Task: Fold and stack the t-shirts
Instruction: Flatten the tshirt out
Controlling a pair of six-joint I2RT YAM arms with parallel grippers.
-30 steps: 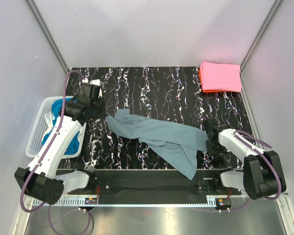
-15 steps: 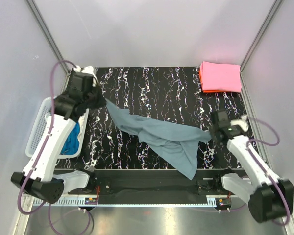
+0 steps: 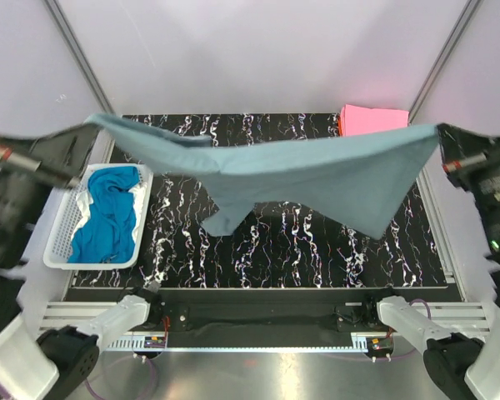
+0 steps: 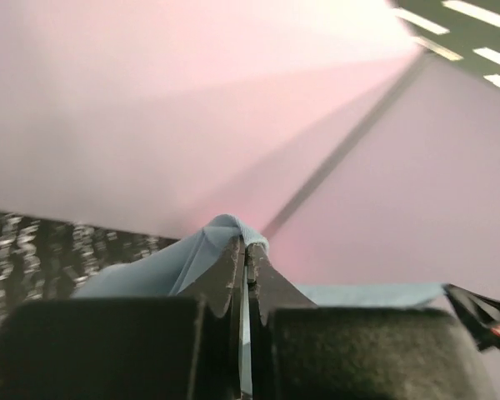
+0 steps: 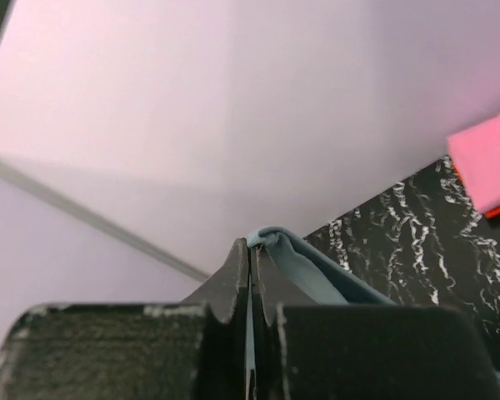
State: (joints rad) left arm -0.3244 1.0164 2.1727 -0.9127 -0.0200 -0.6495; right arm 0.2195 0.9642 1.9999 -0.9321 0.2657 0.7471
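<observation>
Both arms are raised high above the bench — the left gripper and right gripper each clamped on a corner of the grey-blue shirt, stretched in mid-air from left edge to right.

Bright, even, diffuse light from overhead; we see a pink cast on the walls. Top view: left arm and right arm motion-blurred at frame edges; grey-blue shirt drops a soft shadow on the bench. Left wrist view soft overall.
</observation>
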